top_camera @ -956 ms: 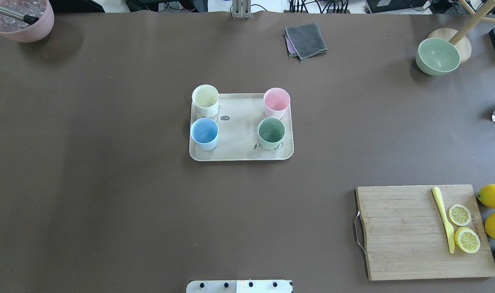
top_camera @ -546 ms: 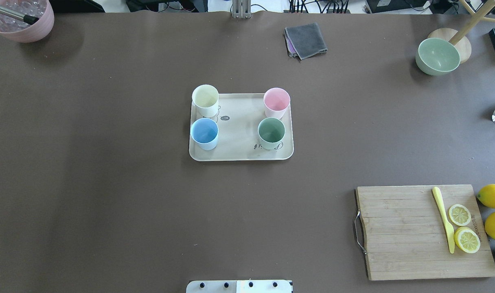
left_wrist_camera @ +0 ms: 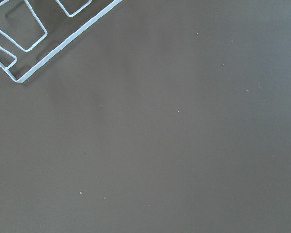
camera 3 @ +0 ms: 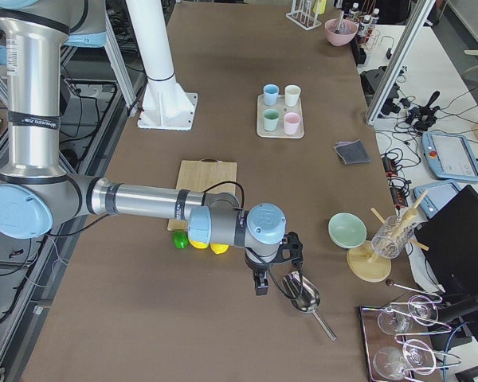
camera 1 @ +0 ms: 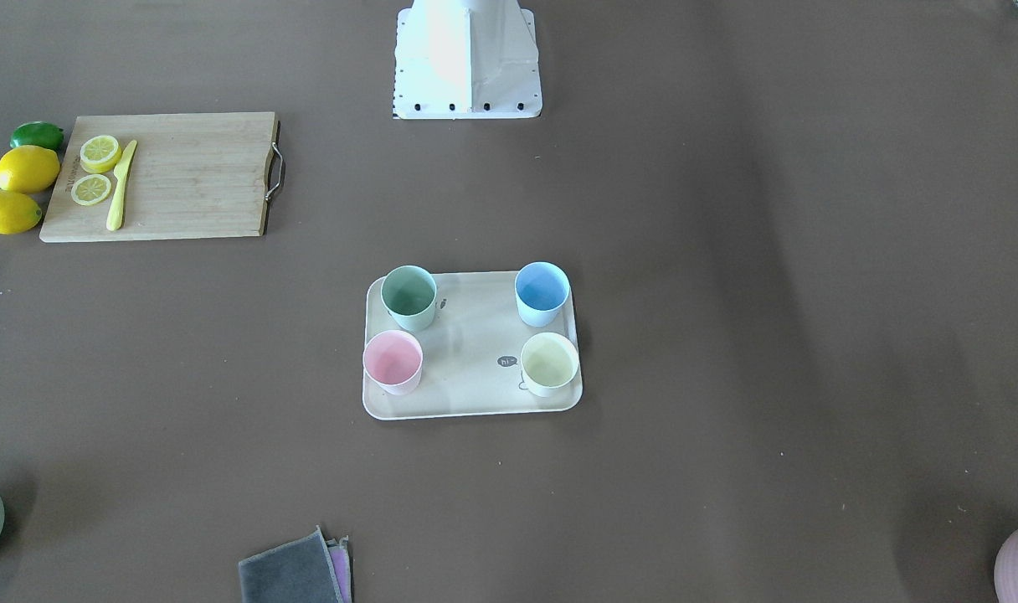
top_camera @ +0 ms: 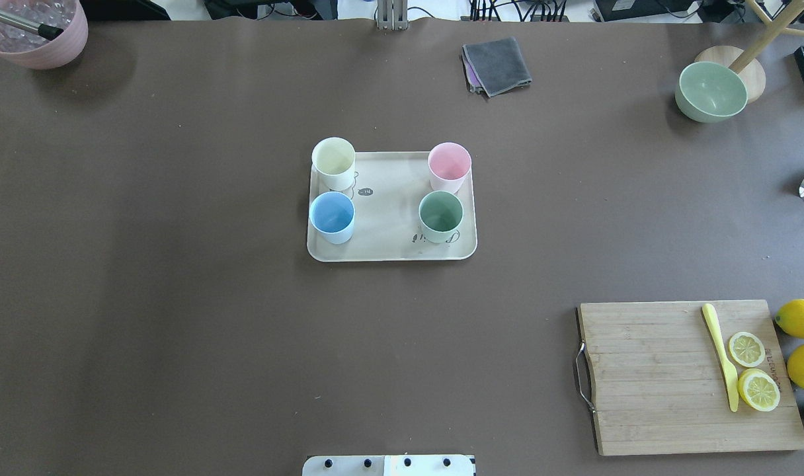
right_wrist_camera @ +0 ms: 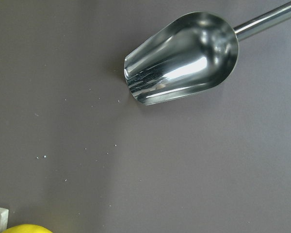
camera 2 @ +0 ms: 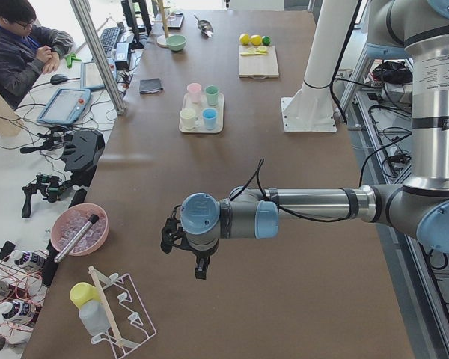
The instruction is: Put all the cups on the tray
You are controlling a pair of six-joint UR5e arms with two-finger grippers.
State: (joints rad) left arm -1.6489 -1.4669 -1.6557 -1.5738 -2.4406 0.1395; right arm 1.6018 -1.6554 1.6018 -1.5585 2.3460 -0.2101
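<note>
The cream tray (top_camera: 389, 218) lies mid-table, with all the cups standing upright on it. The cream-yellow cup (top_camera: 333, 160) and the pink cup (top_camera: 449, 164) occupy its far corners. The light blue cup (top_camera: 332, 215) and the pale green cup (top_camera: 440, 215) stand in the near corners. The front-facing view shows the same tray (camera 1: 471, 368). My left gripper (camera 2: 198, 268) hovers over bare table far off at the table's left end. My right gripper (camera 3: 261, 282) hangs at the right end beside a metal scoop (right_wrist_camera: 182, 58). I cannot tell whether either gripper is open or shut.
A wooden cutting board (top_camera: 653, 377) with lemon slices and a yellow knife lies near right, whole lemons (top_camera: 802, 317) beside it. A sage bowl (top_camera: 711, 91), grey cloth (top_camera: 496, 65) and pink pot (top_camera: 35, 33) sit along the far edge. A wire rack (left_wrist_camera: 34, 29) is at the left end.
</note>
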